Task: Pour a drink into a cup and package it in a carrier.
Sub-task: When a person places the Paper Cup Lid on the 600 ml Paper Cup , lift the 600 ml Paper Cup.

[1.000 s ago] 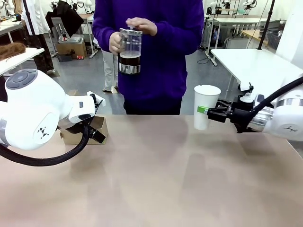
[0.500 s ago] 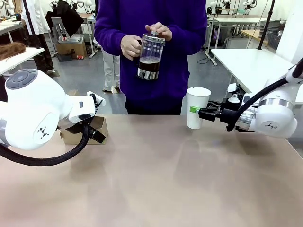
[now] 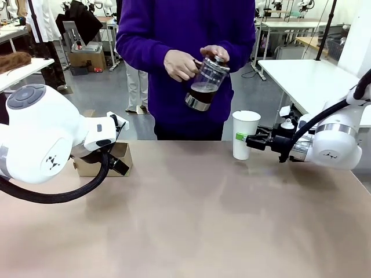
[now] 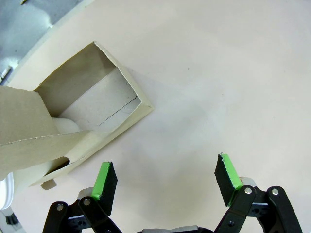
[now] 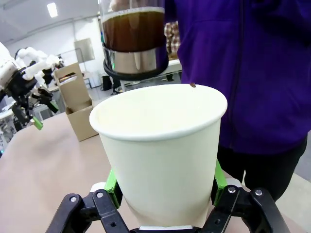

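Gripping the cup (image 3: 246, 130), the right hand (image 3: 242, 138) holds it near a person's tilted drink jar (image 3: 206, 84); the left hand (image 4: 165, 177) gapes wide beside the carrier (image 4: 92, 107).

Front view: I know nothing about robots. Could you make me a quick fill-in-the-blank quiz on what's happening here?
1. The right end effector holds the white cup ____, not tilted.
2. The cup's top is bare: it has no ____ on.
3. The person in the ____ top tilts the jar of dark drink.
4. The left end effector, near the carrier, has its jaws ____.
Missing words: upright; lid; purple; open.
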Robot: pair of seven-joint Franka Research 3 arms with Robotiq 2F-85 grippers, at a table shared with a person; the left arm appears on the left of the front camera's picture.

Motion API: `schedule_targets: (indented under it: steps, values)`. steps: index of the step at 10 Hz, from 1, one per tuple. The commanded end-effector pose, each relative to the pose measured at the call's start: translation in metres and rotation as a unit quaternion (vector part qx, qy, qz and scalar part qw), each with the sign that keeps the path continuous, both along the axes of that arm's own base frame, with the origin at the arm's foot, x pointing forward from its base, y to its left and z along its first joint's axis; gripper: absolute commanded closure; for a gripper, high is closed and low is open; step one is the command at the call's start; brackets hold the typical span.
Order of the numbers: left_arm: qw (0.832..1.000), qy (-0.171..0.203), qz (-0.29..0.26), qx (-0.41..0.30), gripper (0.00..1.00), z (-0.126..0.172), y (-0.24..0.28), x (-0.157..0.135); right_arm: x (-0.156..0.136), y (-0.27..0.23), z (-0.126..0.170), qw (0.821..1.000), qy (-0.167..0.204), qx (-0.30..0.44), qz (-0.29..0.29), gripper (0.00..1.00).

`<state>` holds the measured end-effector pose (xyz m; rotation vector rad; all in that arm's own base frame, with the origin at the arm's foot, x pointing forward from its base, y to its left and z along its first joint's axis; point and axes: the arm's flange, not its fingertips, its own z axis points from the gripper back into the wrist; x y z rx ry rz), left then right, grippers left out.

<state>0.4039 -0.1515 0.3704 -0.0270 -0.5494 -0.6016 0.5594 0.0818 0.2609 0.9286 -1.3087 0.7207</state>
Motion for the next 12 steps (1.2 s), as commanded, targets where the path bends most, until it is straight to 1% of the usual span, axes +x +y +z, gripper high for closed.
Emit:
schedule_targets:
  steps: [1,12]
  values:
    - [1.000,0.000,0.000,-0.001,0.00,0.0002,0.0002,-0.0002,-0.0048,0.0084,0.0036,1.000,0.000,0.005,0.003,0.20]
    - [1.000,0.000,0.000,-0.001,0.00,0.0002,0.0002,-0.0002,-0.0048,0.0084,0.0036,1.000,0.000,0.005,0.003,0.20]
